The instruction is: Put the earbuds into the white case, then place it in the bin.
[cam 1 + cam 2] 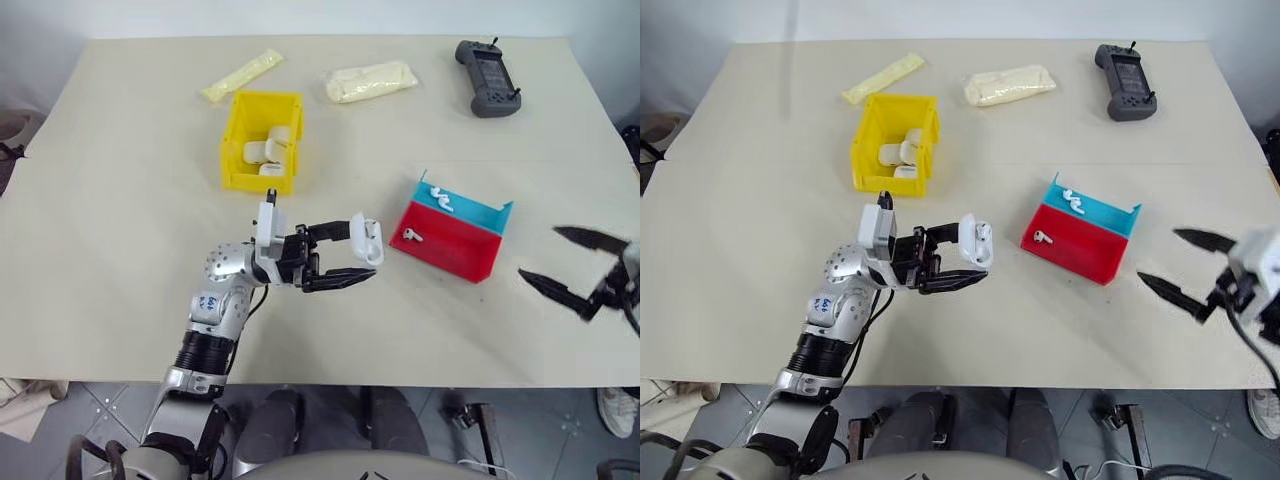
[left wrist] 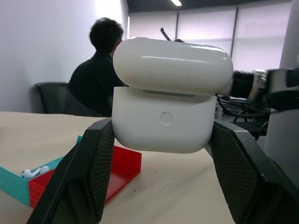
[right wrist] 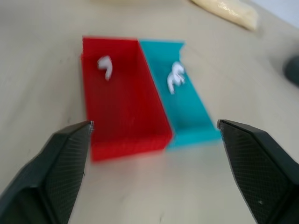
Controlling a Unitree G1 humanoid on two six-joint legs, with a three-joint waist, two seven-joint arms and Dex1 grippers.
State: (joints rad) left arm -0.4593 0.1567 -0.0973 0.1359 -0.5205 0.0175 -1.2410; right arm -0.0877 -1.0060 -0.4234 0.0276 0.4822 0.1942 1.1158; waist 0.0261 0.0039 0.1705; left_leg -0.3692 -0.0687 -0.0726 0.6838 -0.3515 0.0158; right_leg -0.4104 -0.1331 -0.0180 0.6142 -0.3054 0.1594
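Jaws of the left gripper [image 1: 358, 262] are clenching the white case [image 1: 367, 240], lid ajar; the right gripper [image 1: 566, 264] is hanging released. Earbuds [image 1: 441, 195] are still lying in the tray [image 1: 452, 240], so both loading and binning [image 1: 262, 140] are remaining.

Almost nothing can be read. The white casing of the left arm [image 1: 222, 300] bears blue handwritten marks too small to make out. The white case [image 2: 166, 102], the yellow bin [image 1: 262, 140], the red and teal tray [image 1: 452, 231] and the dark handheld controller [image 1: 487, 77] show no legible text.
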